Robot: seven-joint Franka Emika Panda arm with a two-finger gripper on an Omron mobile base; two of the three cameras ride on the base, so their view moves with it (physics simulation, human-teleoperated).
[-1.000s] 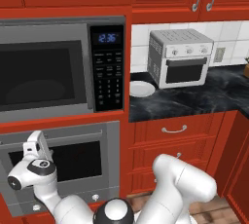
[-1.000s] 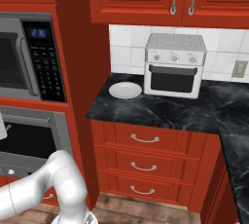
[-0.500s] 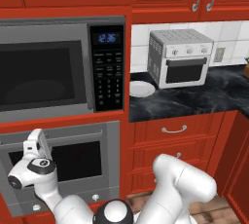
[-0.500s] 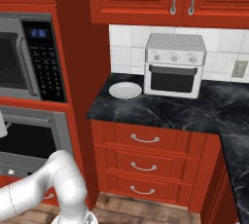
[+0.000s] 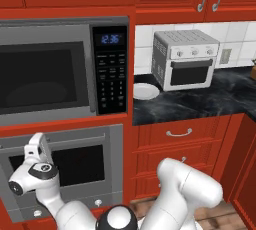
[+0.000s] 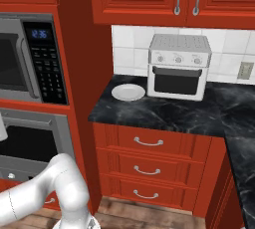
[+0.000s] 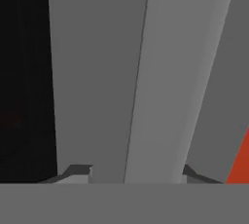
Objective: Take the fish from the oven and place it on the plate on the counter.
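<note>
The oven [image 5: 95, 146] sits below the microwave with its door closed; the fish is hidden. My gripper [image 5: 39, 142] points forward at the oven's handle bar [image 5: 65, 137]. In the hand view the gripper [image 7: 136, 172] straddles the pale handle bar [image 7: 165, 72]. The jaws are open, with a gap showing on the left side of the bar, and the dark door glass [image 7: 24, 72] lies beside it. The white plate [image 5: 145, 91] [image 6: 128, 92] rests empty on the black counter [image 5: 200, 101] [image 6: 164, 111], left of the toaster oven.
A microwave [image 5: 50, 71] with a keypad is built in above the oven. A silver toaster oven [image 5: 186, 59] [image 6: 178, 66] stands on the counter against the tiled wall. Red drawers [image 6: 149, 146] run below the counter and red cabinets hang above.
The arm and hand have stayed at the oven handle. No other shift shows in the base views.
</note>
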